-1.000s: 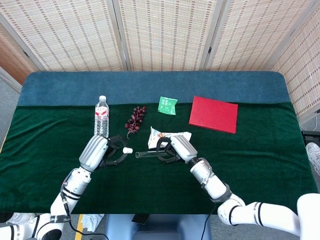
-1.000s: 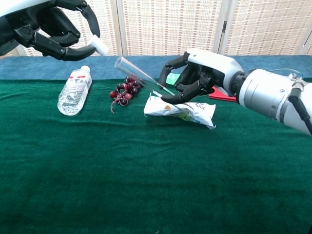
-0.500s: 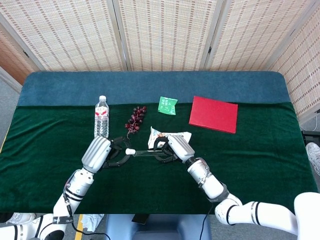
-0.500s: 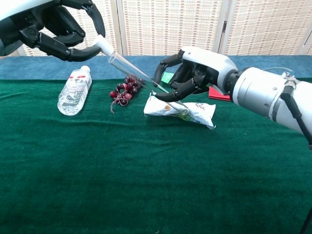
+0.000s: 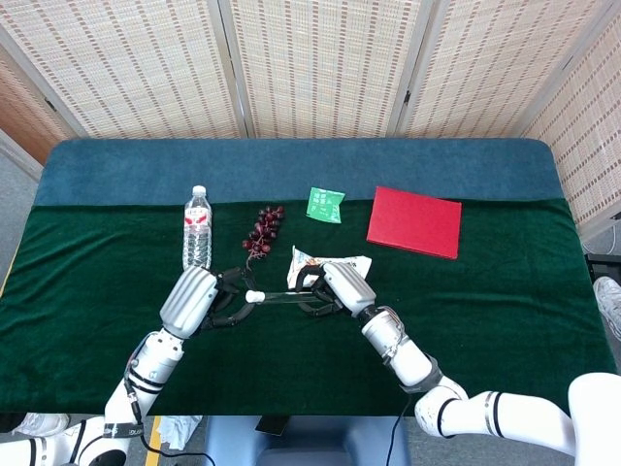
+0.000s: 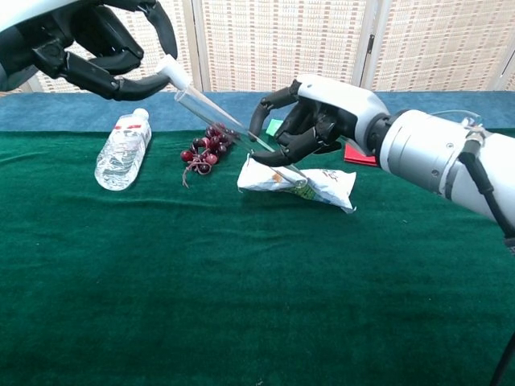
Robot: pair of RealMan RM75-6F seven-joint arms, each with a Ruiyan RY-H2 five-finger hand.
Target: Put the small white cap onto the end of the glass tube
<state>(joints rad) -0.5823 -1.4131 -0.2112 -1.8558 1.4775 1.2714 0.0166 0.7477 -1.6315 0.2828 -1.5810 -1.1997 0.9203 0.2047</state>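
Small white cap (image 6: 174, 74), pinched in my left hand (image 6: 84, 48), touching the far-left end of the glass tube (image 6: 221, 122) (tilted) gripped by my right hand (image 6: 318, 121).

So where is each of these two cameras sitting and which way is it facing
Head view: high above, looking steeply down on the green table; both arms, left robot hand, right robot hand show.
Chest view: well above the table, looking down at it and facing the screens; left robot hand and right robot hand loom close.
Shared: glass tube, white cap, water bottle, grapes.
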